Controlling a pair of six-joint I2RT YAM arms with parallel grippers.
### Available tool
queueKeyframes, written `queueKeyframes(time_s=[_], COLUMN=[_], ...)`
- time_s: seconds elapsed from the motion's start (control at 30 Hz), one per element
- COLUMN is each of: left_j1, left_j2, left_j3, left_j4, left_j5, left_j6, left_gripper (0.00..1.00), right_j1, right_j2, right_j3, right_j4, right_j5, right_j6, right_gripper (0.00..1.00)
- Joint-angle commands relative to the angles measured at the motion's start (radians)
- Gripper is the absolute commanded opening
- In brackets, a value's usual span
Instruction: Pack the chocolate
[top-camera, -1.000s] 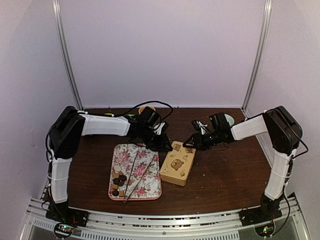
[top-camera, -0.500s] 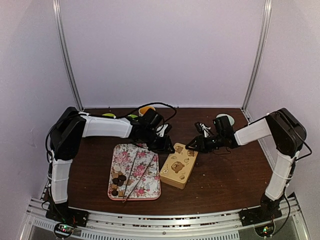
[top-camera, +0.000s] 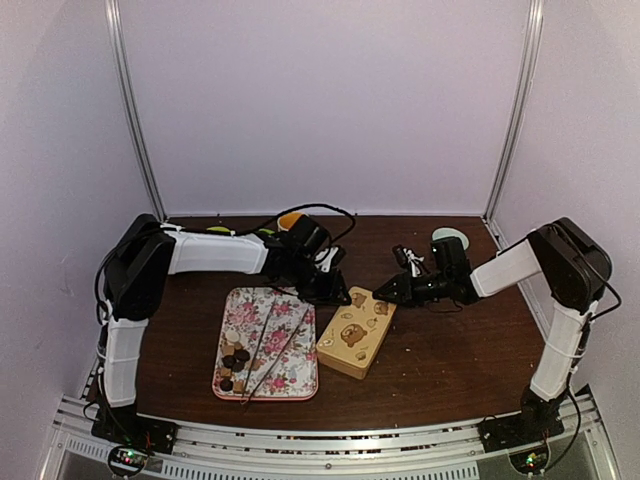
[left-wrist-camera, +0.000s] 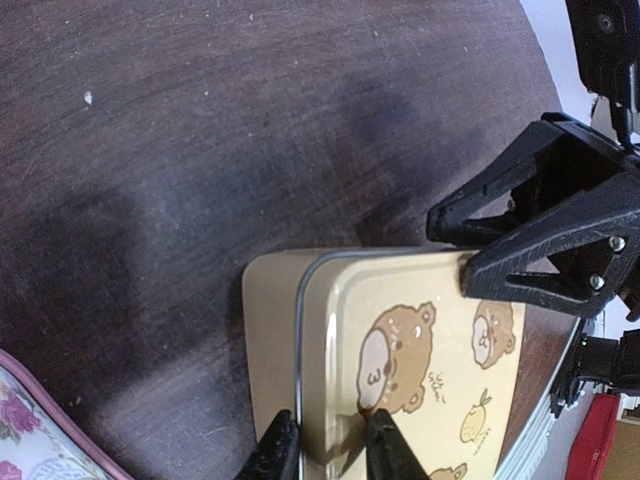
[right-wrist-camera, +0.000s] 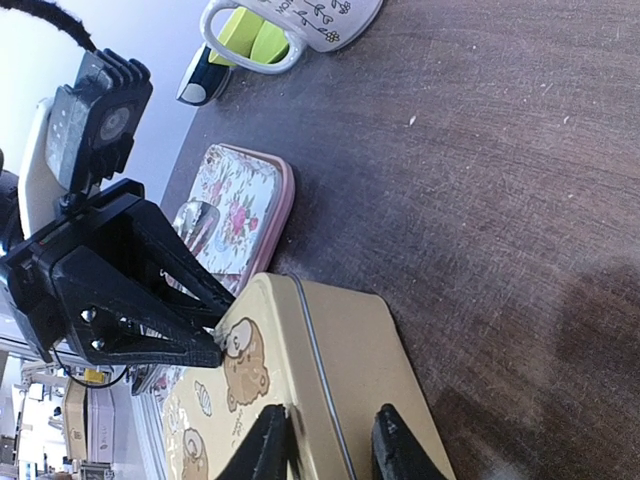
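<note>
Chocolate pieces (top-camera: 233, 366), dark round ones mixed with pale tan blocks, lie in a small cluster at the near-left end of a floral tray (top-camera: 300, 378). The tray sits left of centre on the table (top-camera: 450, 350), toward the near edge. A pair of thin metal tongs (top-camera: 272, 338) lies lengthwise on the tray, just to the right of the pieces. None of the chocolate is being held.

Just beside the tray's right side stands a tan bear-print tin (top-camera: 352, 335), lid on, turned at an angle near the middle of the table. Both arms meet at its far end. The left fingers (left-wrist-camera: 279, 452) are clenched on the tin's far-left edge, one finger on the outer side wall and the other on top of the lid, with the lid's rim between them. The right fingers (right-wrist-camera: 268, 446) grip the far-right edge in the same way, pinching the rim from the opposite side.

Toward the far edge of the table, behind the left arm, stands a white mug (right-wrist-camera: 300, 25) with a leaf print and an orange inside. A pale green disc (top-camera: 450, 236) lies near the far-right corner.
</note>
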Motion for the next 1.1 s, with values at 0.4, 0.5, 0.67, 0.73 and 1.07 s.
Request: queueKeyframes(time_s=[0.4, 0.5, 0.67, 0.73, 1.07], left_j1=[-0.037, -0.038, -0.044, -0.048, -0.055], left_j2=[0.092, 0.094, 0.107, 0.099, 0.022], left_j3=[0.018, 0.021, 0.029, 0.025, 0.092], left_j4=[-0.001, 0.000, -0.002, -0.006, -0.115], left_j5=[0.002, -0.003, -0.005, -0.032, -0.168], left_j6=[-0.020, -0.023, -0.029, -0.037, 0.015], left_gripper=[0.25, 0.25, 0.25, 0.24, 0.30], right_j1=[-0.033, -0.033, -0.035, -0.034, -0.042], right_j2=[0.144, 0.144, 0.114, 0.083, -0.137], right_j3=[-0.067, -0.083, -0.087, -0.099, -0.088], right_j4=[-0.001, 0.027, -0.006, -0.012, -0.226], right_j5=[-0.012, -0.020, -0.002, 0.016, 0.146], right_j6=[0.068, 0.082, 0.071, 0.066, -0.031], right_gripper=[0.38, 0.37, 0.35, 0.35, 0.45])
